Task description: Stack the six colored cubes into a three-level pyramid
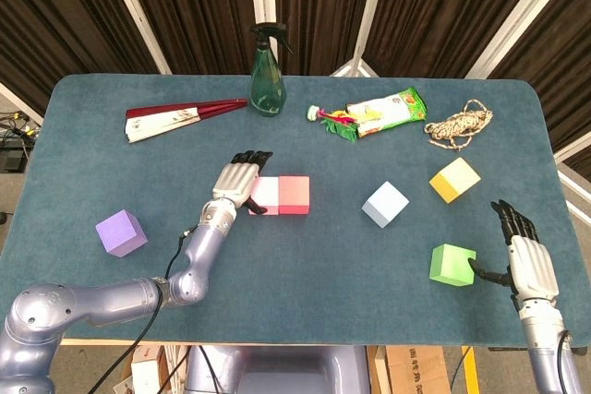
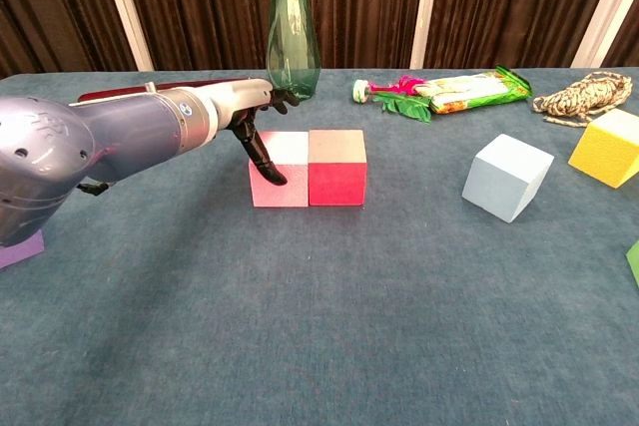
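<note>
Cubes, six, single-coloured, matte, foam-like in look, spread over the blue-covered bench (image 1: 83,163), none stacked yet. Nearest, at the right front edge: green cube (image 1: 452,264), with the right hand (image 1: 528,263) just beside it, fingers straight and apart, thumb reaching toward the cube's side, grasping nothing. At the left front, well apart from everything else: purple cube (image 1: 121,232). Further in, right of centre: light blue cube (image 1: 385,204), turned at an angle. At mid-bench: pale pink cube (image 1: 264,196) and red cube (image 1: 294,195), side by side and touching, likely the start of the bottom row. Against the pink one's left side: left hand (image 1: 238,182), released, thumb (image 2: 266,154) stretched down its face, touching rather than gripping. Beyond, to the right: yellow cube (image 1: 454,180). Farthest back: closed red-and-white folding fan (image 1: 180,117), green spray bottle (image 1: 268,71), printed snack packet (image 1: 388,110), coil of speckled rope (image 1: 459,125). Judged light and slightly yielding, with flat faces and dull, non-slippery surfaces; not fragile, yet easily nudged out of line. Best taken across two opposite side faces, thumb against fingers, high enough to leave the bottom face free for setting down square.
</note>
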{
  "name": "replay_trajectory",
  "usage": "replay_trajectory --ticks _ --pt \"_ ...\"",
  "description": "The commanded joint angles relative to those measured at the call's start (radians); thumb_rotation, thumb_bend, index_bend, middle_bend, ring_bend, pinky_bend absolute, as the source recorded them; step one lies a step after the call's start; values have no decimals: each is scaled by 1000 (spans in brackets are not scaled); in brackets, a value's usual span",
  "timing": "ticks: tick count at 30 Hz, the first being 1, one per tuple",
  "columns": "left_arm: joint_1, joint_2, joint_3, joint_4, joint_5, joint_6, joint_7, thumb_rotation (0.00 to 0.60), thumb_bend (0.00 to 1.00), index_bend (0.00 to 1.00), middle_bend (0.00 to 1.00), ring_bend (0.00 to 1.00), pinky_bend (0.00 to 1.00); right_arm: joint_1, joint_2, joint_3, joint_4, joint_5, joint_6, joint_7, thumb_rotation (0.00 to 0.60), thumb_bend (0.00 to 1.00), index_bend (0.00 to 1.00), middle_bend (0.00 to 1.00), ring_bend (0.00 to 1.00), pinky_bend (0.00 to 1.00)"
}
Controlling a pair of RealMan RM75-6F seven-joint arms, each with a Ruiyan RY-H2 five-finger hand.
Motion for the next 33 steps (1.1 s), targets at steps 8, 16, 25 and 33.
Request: replay_trajectory --ticks 8,16,25,33 --pt "17 25 9 -35 3 0 -1 600 131 0 49 0 0 -1 2 0 -2 1 1 -1 600 266 0 0 0 0" --pt "43 62 23 -81 -7 13 2 600 131 0 48 0 0 -2 3 -2 -4 -3 4 -2 600 267 0 0 0 0" --pt "81 111 42 -143 3 33 -9 600 131 0 47 0 0 -4 5 -3 -6 -5 5 -2 600 266 0 0 0 0" --pt "98 171 50 -178 12 46 -2 600 131 0 47 0 0 -4 6 -3 -7 -4 4 -1 600 267 0 0 0 0"
